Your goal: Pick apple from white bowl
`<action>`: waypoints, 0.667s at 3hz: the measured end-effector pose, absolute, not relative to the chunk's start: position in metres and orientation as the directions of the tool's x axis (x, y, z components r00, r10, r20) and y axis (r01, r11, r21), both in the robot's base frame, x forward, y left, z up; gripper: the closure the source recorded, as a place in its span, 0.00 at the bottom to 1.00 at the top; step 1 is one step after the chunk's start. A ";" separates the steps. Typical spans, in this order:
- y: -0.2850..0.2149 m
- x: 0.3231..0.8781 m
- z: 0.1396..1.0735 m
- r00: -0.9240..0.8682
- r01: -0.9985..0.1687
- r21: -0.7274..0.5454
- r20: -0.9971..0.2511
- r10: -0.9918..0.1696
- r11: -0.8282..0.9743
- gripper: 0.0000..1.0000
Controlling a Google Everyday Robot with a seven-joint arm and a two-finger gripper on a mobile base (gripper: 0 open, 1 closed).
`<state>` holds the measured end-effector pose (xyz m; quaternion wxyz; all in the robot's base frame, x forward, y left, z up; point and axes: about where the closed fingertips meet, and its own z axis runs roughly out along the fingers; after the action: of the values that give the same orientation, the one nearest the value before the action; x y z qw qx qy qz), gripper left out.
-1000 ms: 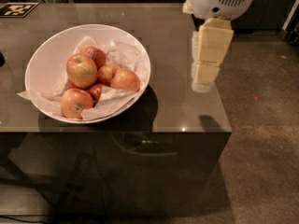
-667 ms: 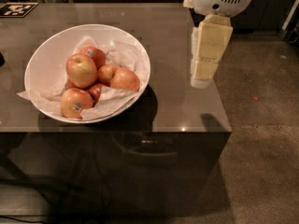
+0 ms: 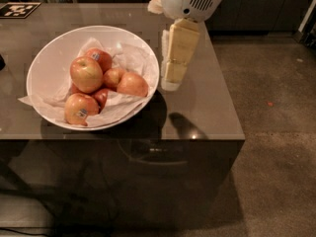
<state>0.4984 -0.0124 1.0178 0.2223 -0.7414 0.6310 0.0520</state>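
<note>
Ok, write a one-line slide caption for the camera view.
End effector hangs just outside the white bowl, above the table; the apple sits atop the other apples inside, untouched.

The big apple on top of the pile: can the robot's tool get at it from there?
Probably yes. The tool hangs just outside the white bowl's rim, and the apple lies uncovered on top, though other apples press close around it.

Looks like a robot test room fitted out as a kitchen: a glossy grey desk [image 3: 212,107], dark cabinet fronts [image 3: 256,6] behind, a speckled concrete floor [image 3: 276,132], and a black-and-white marker tag [image 3: 19,9] on the desk. The pincer [image 3: 172,80] hangs just beside the white bowl [image 3: 47,68].
</note>
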 end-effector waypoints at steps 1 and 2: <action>0.007 0.499 1.014 0.237 -0.958 -0.249 -0.401 -0.885 -0.144 0.00; 0.007 0.499 1.014 0.238 -0.958 -0.249 -0.401 -0.885 -0.145 0.00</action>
<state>0.4992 0.0071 1.0142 0.2298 -0.7523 0.6123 0.0793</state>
